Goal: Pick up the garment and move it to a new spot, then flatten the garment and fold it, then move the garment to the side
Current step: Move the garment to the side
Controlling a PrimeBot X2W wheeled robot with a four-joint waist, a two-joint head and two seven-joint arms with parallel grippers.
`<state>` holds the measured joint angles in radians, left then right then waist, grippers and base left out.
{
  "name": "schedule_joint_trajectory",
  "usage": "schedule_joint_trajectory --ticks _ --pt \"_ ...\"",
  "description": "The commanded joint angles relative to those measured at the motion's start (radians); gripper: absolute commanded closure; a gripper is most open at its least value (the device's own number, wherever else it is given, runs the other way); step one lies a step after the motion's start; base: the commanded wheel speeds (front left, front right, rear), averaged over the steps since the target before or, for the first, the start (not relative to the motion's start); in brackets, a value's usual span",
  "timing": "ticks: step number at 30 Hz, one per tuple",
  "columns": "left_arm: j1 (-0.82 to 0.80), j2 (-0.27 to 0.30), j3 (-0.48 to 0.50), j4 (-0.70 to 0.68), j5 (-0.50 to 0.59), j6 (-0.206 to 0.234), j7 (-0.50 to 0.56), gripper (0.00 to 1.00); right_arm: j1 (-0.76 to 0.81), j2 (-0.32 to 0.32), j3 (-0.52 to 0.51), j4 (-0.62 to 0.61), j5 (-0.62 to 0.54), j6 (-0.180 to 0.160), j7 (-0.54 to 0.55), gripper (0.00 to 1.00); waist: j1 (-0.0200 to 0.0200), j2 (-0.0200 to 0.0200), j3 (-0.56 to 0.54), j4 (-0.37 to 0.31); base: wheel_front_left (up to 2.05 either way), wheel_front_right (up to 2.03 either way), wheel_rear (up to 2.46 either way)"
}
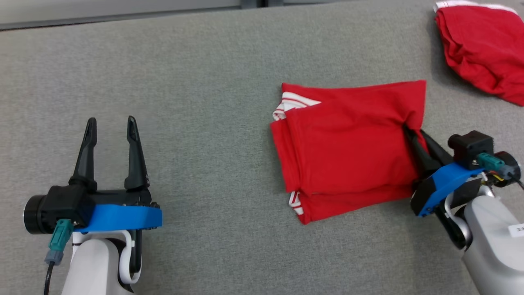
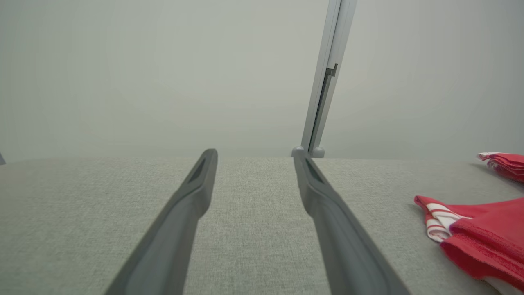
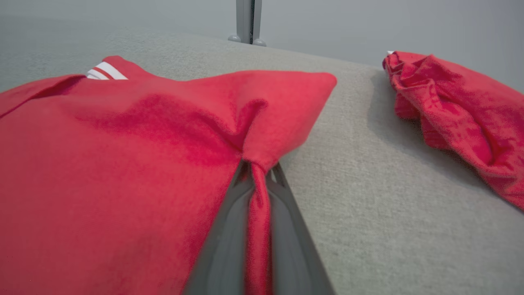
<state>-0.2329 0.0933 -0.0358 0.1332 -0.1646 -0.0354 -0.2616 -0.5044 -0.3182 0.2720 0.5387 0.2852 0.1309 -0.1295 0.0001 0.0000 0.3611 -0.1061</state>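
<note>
A folded red garment (image 1: 348, 151) with white striped trim lies on the grey cloth table, right of centre. My right gripper (image 1: 411, 135) is shut on its right edge, and the wrist view shows a pinch of the garment (image 3: 256, 196) bunched between the two dark fingers (image 3: 229, 229). Far to the left my left gripper (image 1: 110, 123) stands open above bare table, its fingers (image 2: 192, 196) wide apart with nothing between them. The garment's (image 2: 483, 241) striped corner shows at the right of the left wrist view.
A second red garment (image 1: 483, 49) lies crumpled at the table's far right corner, seen also as a heap (image 3: 454, 110) in the right wrist view. A pale upright post (image 2: 327, 78) stands behind the table's (image 1: 184, 102) far edge, against a plain wall.
</note>
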Motion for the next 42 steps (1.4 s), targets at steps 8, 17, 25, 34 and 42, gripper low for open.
schedule_joint_trajectory --ticks 8,17,25,34,42 --pt "-0.055 0.004 -0.001 -0.004 0.022 -0.012 -0.004 0.00 -0.049 -0.037 -0.039 -0.047 0.003 0.000 -0.022 1.00 -0.0001 0.0000 0.044 -0.016 0.00 0.00 0.00" --pt "-0.080 -0.013 -0.016 -0.014 0.027 -0.024 -0.004 0.00 -0.269 -0.131 -0.017 -0.049 -0.015 0.000 0.041 1.00 -0.0001 0.0000 0.075 0.034 0.00 0.00 0.00" --pt "-0.112 -0.018 -0.024 -0.042 0.039 -0.023 -0.004 0.00 -0.375 -0.304 -0.056 -0.002 0.006 0.000 0.081 1.00 -0.0001 0.0000 0.151 0.049 0.00 0.00 0.00" --pt "-0.148 -0.014 -0.034 -0.060 0.058 -0.031 -0.004 0.00 -0.453 -0.486 -0.093 0.109 0.047 0.000 0.107 1.00 -0.0001 0.0000 0.206 0.046 0.00 0.00 0.00" --pt "-0.160 -0.015 -0.043 -0.070 0.064 -0.032 -0.004 0.00 -0.509 -0.561 -0.074 0.194 0.042 0.000 0.137 1.00 -0.0001 0.0000 0.226 0.049 0.00 0.00 0.00"
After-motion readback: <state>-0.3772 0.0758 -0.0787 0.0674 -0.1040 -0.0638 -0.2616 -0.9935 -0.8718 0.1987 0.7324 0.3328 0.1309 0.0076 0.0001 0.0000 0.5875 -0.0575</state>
